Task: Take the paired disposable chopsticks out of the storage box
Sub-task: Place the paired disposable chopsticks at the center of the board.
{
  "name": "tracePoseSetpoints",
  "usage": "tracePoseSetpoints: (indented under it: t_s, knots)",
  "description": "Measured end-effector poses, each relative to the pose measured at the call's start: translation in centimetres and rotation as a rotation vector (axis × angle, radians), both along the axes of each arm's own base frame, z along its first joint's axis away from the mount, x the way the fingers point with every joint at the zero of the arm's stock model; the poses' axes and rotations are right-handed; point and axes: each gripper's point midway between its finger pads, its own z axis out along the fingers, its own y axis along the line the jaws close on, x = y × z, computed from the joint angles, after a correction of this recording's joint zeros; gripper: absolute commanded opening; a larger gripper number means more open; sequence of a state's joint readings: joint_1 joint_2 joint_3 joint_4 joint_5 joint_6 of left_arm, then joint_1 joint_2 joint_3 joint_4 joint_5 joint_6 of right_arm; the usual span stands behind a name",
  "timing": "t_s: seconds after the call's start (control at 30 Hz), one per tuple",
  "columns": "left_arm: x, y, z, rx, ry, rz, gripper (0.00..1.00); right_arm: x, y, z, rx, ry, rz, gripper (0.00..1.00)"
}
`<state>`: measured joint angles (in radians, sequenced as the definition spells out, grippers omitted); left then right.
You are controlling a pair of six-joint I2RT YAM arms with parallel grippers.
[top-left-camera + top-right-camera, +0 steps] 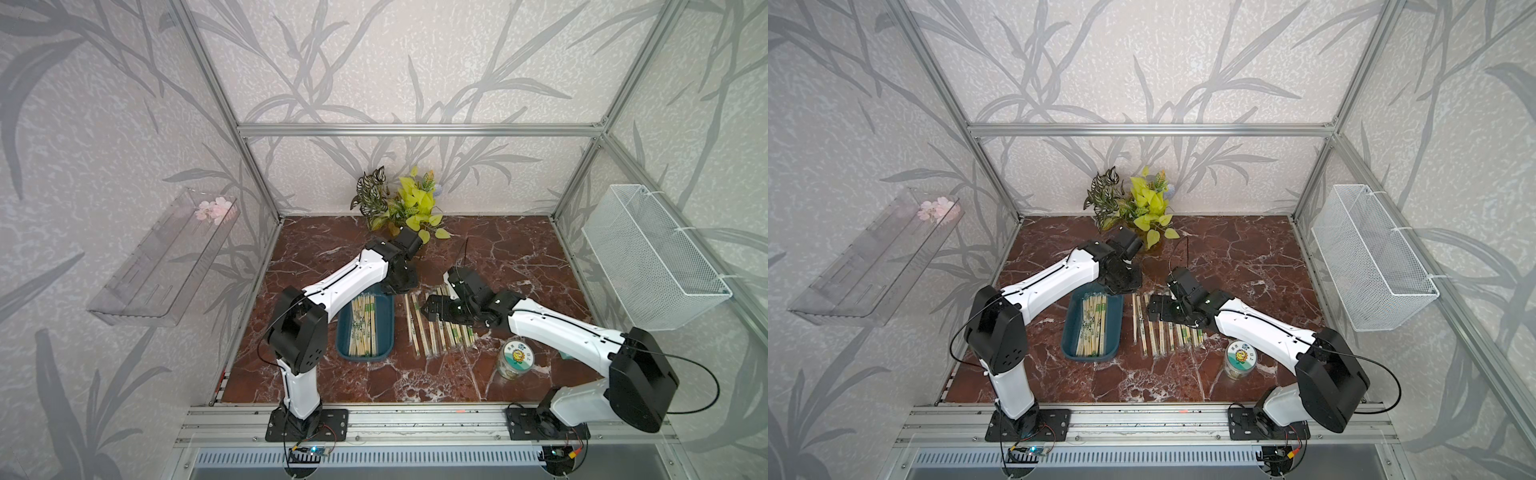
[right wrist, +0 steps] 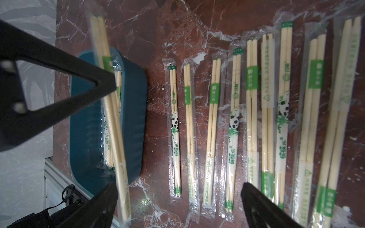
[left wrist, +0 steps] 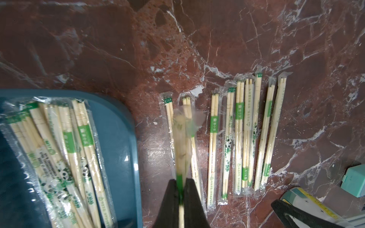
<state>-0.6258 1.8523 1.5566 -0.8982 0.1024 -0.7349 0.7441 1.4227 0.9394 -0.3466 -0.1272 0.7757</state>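
The left tool (image 3: 182,183) is clenched on the green-labelled end of one sleeved chopstick pair (image 3: 180,142), holding it in the air close beside the rim of the storage box (image 3: 122,138). The right tool (image 2: 178,187) hangs released, its jaws wide apart and grasping nothing, above the row of pairs (image 3: 243,138) lying side by side on the bench (image 3: 98,49). More sleeved pairs (image 1: 363,328) lie heaped inside the teal box, which sits on the bench just beside that row.

even soft light, glossy sheen on marble, wide-angle edge bending, held sleeve motion-blurred
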Motion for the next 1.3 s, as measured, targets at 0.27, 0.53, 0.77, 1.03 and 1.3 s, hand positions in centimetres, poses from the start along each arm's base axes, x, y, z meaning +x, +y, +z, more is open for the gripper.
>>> tracePoseSetpoints:
  t_s: [0.27,0.53,0.77,1.03,1.3]
  knots:
    - [-0.6,1.0,-4.4,0.083,0.077,0.047,0.05,-0.2,-0.2,-0.1,-0.011,0.003,0.009,0.97]
    - [-0.7,1.5,-6.0,0.121,0.102,0.061,0.14,-0.4,-0.3,-0.3,-0.019,0.005,0.019,0.97]
    - [-0.8,1.6,-6.7,0.133,0.116,0.061,0.23,-0.4,-0.3,-0.3,-0.020,0.004,0.022,0.97]
    - [-0.6,1.5,-6.1,0.131,0.108,0.056,0.27,-0.4,-0.3,-0.3,-0.020,0.004,0.022,0.97]
    - [1.1,1.9,-1.1,0.120,-0.019,0.031,0.35,-1.0,0.3,-0.5,-0.030,0.004,0.053,0.96]
